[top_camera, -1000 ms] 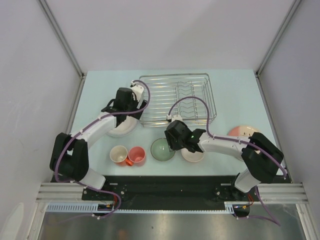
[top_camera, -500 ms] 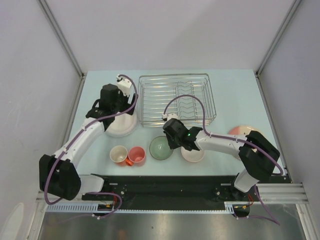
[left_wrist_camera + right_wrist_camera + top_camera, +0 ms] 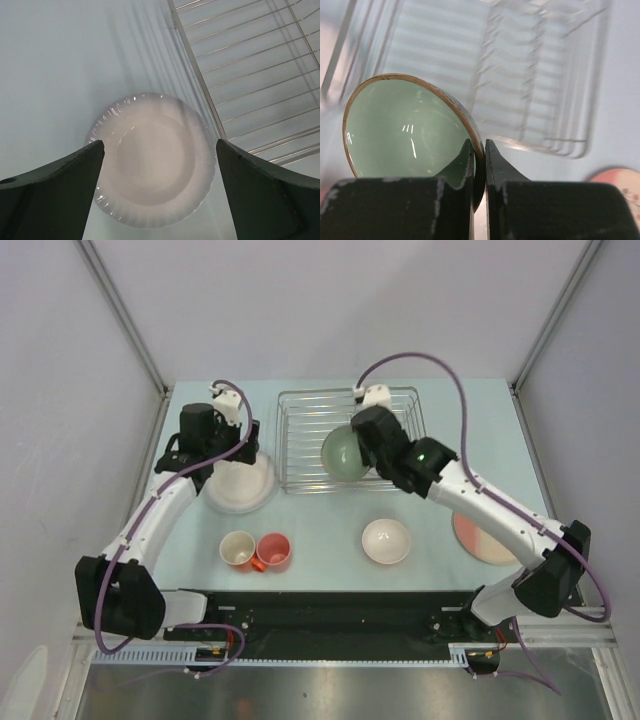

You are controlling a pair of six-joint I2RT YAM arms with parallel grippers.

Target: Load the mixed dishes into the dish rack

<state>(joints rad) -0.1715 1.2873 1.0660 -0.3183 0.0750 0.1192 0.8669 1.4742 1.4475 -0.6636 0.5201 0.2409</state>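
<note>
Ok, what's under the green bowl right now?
Wires of the dish rack show around the pale green bowl, held by its rim in the right tool. The patch directly beneath is covered by the bowl.

A pale green bowl (image 3: pixel 343 453) tilts above the dish rack (image 3: pixel 300 430).

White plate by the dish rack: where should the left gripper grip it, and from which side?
Probably its scalloped rim, on the side away from the dish rack. The white plate lies flat on the table, so only the thin edge can be pinched, and the rack crowds the other side.
</note>
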